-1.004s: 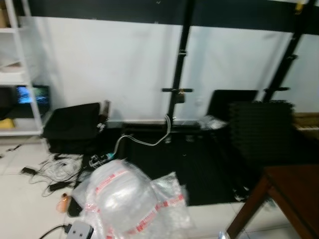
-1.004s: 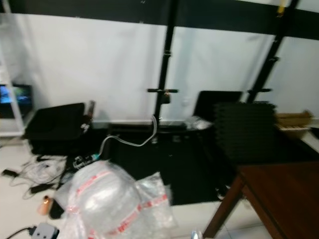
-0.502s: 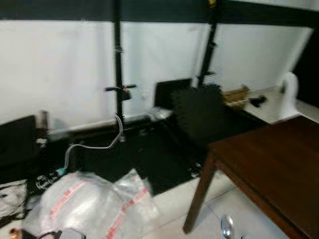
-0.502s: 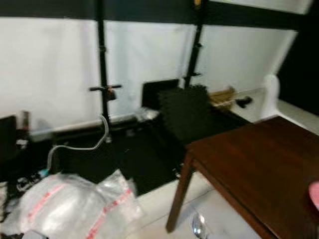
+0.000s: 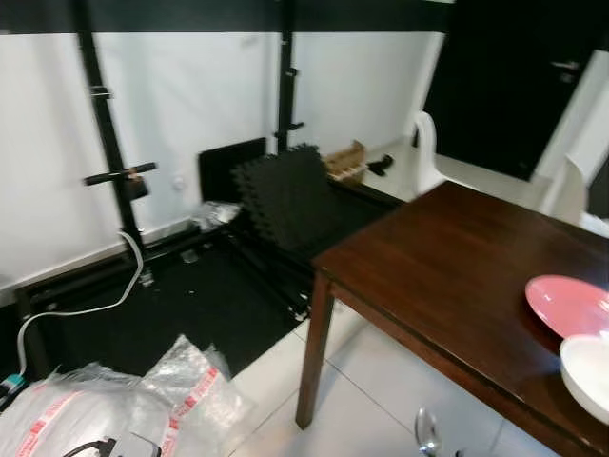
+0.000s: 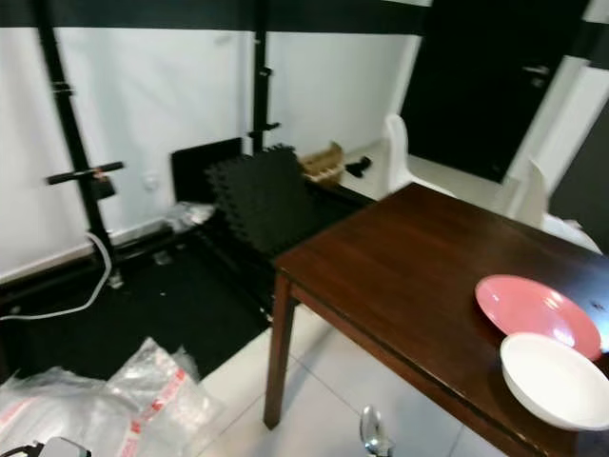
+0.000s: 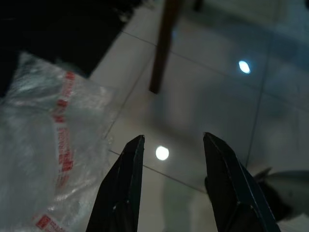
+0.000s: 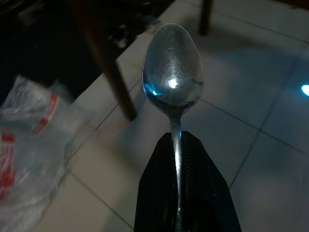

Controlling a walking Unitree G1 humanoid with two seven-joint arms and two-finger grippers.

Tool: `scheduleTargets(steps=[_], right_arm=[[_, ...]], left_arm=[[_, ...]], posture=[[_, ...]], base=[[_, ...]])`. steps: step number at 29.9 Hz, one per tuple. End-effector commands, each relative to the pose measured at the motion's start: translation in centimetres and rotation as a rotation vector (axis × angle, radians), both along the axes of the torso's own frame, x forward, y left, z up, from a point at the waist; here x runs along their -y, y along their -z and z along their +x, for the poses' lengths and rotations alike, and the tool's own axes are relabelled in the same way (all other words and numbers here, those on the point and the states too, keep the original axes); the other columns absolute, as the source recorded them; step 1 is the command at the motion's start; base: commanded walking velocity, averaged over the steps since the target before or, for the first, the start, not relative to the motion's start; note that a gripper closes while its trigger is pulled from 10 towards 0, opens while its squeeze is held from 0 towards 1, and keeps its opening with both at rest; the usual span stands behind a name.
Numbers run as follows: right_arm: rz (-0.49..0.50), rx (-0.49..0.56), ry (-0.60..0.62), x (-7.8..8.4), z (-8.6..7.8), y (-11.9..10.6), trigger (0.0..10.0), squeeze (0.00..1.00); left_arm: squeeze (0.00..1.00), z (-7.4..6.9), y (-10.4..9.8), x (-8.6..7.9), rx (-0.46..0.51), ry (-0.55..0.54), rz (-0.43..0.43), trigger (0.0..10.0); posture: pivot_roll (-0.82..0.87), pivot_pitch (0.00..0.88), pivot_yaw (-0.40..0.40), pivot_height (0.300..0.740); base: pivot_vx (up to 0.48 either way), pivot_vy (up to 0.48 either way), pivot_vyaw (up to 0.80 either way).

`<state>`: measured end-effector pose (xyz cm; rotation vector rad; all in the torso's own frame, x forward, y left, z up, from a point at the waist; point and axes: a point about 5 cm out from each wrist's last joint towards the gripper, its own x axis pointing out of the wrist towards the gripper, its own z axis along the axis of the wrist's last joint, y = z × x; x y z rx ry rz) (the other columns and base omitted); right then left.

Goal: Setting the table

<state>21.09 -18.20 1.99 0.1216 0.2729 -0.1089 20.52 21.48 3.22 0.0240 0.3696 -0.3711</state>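
A dark brown wooden table (image 6: 419, 267) stands to my right. On it lie a pink plate (image 6: 533, 311) and, nearer to me, a white bowl (image 6: 557, 381). My right gripper (image 8: 179, 159) is shut on the handle of a metal spoon (image 8: 173, 72), whose bowl points away over the tiled floor. The spoon's tip (image 6: 371, 430) also peeks up at the lower edge of the eye views, in front of the table. My left gripper (image 7: 174, 145) is open above the floor with nothing between its fingers.
Clear plastic bags with red tape (image 5: 114, 409) lie on the floor at the lower left. Black foam mats (image 5: 285, 195), black stands (image 5: 105, 133) and a cable sit along the white wall. White chairs (image 6: 395, 152) stand beyond the table by a dark door.
The whole view has swung to the right. More of the table has come into sight with the pink plate and white bowl. The shelf and black bag at the left have left the view.
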Motion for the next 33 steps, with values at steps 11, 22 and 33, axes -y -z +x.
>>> scheduleTargets(steps=[11,22,33], right_arm=[[-0.005,0.015,0.049,0.7,-0.4,-1.1,10.0,0.00],[-0.021,0.100,0.069,0.7,0.1,-3.4,10.0,0.00],[-0.077,0.476,0.154,0.9,1.5,-12.5,10.0,0.00]], left_arm=[[0.13,1.0,-0.5,0.8,0.014,0.017,-0.027,10.0],[0.13,2.9,-3.0,2.1,0.112,0.051,-0.066,10.0],[0.14,6.5,-10.5,4.2,0.413,0.007,-0.147,10.0]], posture=[[0.00,0.062,0.061,0.740],[-0.01,0.064,0.067,0.740],[-0.03,0.066,0.076,0.740]], base=[[0.000,0.000,-0.80],[0.000,0.000,-0.80],[0.080,0.000,-0.42]])
